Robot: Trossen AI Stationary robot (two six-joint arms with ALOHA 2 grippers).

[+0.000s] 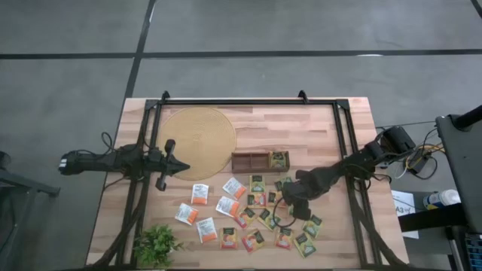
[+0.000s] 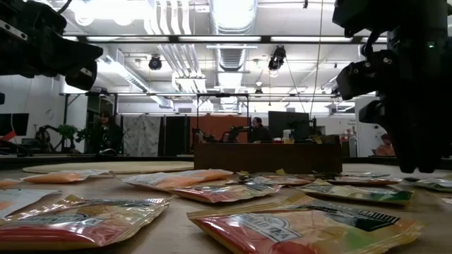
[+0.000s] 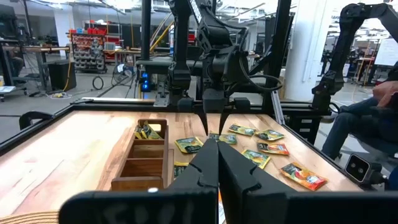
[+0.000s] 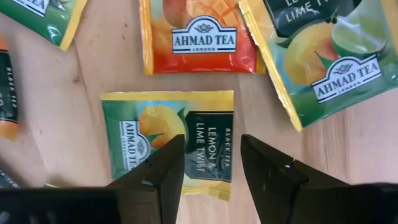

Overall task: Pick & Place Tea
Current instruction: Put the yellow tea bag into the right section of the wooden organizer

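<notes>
Many flat tea sachets, green, orange and white, lie scattered on the wooden table's near half [image 1: 248, 218]. My right gripper [image 1: 283, 205] points straight down over them, open. In the right wrist view its fingers [image 4: 166, 163] stand over a green lemon-and-lime sachet [image 4: 155, 134] that lies flat on the wood, an orange sachet [image 4: 200, 34] just beyond it. Nothing is between the fingers. The left wrist view shows the same gripper [image 3: 213, 127] with its tips low over the table. My left gripper [image 1: 183, 167] waits shut and level at the table's left side.
A long brown wooden compartment tray [image 1: 260, 160] sits mid-table with a few sachets in its right end compartment [image 3: 149, 130]. A round woven mat [image 1: 199, 139] lies at the far left. A small leafy plant [image 1: 157, 245] stands at the near left corner. A black frame [image 1: 248, 102] borders the table.
</notes>
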